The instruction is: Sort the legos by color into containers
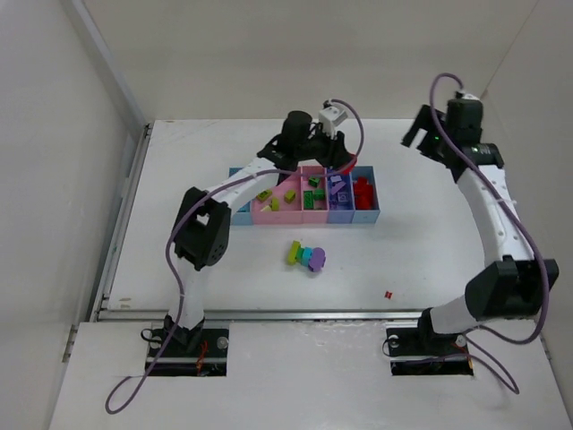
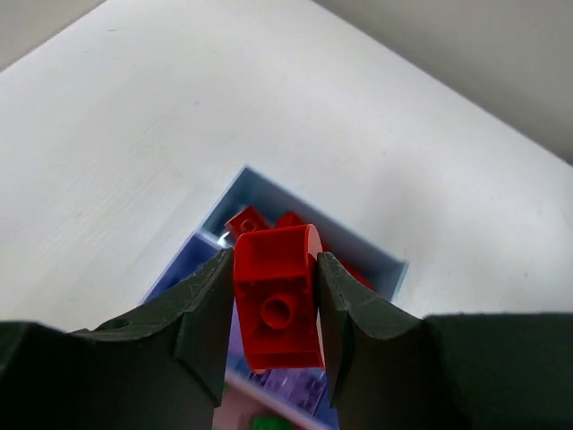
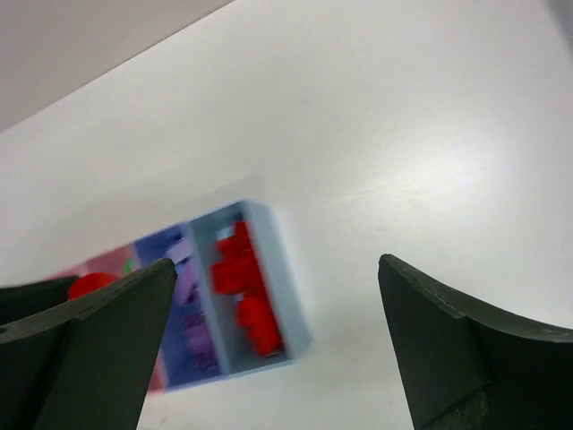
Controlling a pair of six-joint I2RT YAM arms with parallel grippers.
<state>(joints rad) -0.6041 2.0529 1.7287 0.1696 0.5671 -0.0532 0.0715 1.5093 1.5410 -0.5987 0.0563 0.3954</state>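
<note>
Left tool (image 2: 276,296): was clenched on your red brick (image 2: 279,313).
Drop: you needed it squarely over the end bin (image 2: 253,182) holding reds before releasing.
Right tool (image 3: 276,264): hung released, empty.

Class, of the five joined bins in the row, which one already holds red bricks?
The light blue bin at the row's right end, beside the purple-blue bin: only red bricks lie in it.

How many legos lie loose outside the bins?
4: a lime-yellow brick, a cyan brick and a purple brick clustered before the bins; a tiny red piece alone to their right. The cluster may hide more.
</note>
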